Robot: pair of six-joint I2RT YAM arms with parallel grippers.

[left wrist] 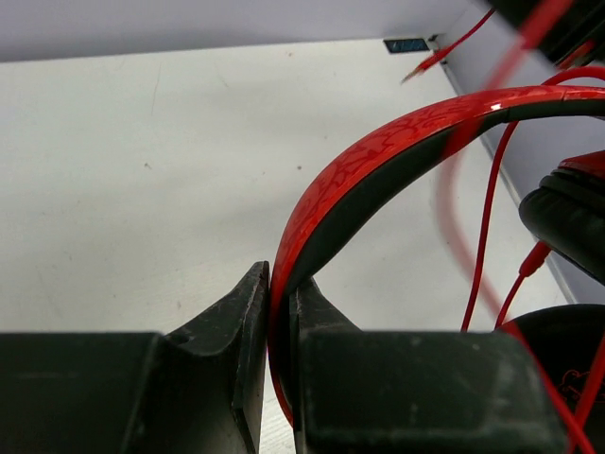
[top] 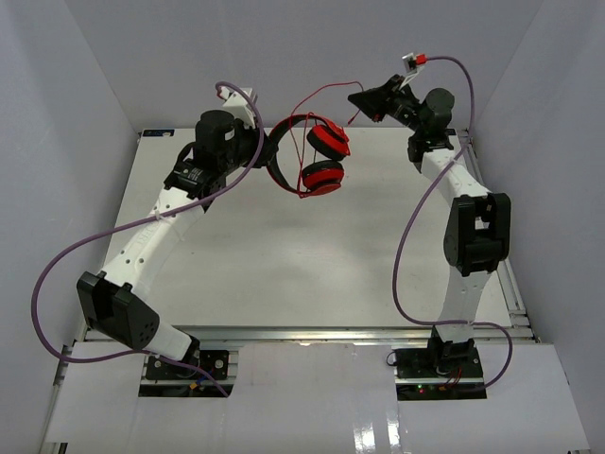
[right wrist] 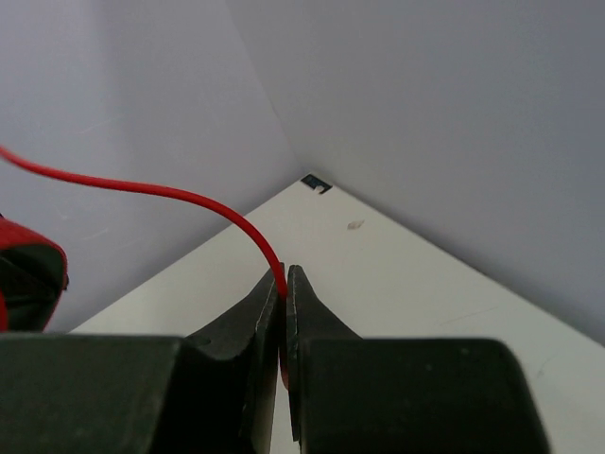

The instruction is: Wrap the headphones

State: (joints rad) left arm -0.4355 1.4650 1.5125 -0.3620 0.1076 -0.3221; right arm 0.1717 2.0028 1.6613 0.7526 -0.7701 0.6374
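The headphones (top: 317, 156) hang in the air above the far middle of the table, red ear cups to the right of a black-and-red headband (left wrist: 397, 156). My left gripper (top: 267, 149) is shut on the headband, which runs up out of its jaws in the left wrist view (left wrist: 280, 284). The thin red cable (top: 326, 92) arcs from the headphones to my right gripper (top: 359, 98), which is shut on it high near the back wall. In the right wrist view the cable (right wrist: 180, 194) curves down into the shut gripper (right wrist: 285, 281). More cable loops hang beside the ear cups (left wrist: 487, 222).
The white table (top: 284, 255) lies below, walled by grey panels on the left, back and right. Thick purple robot cables (top: 57, 265) trail beside each arm. A small dark marker (right wrist: 317, 183) sits at the table's far corner.
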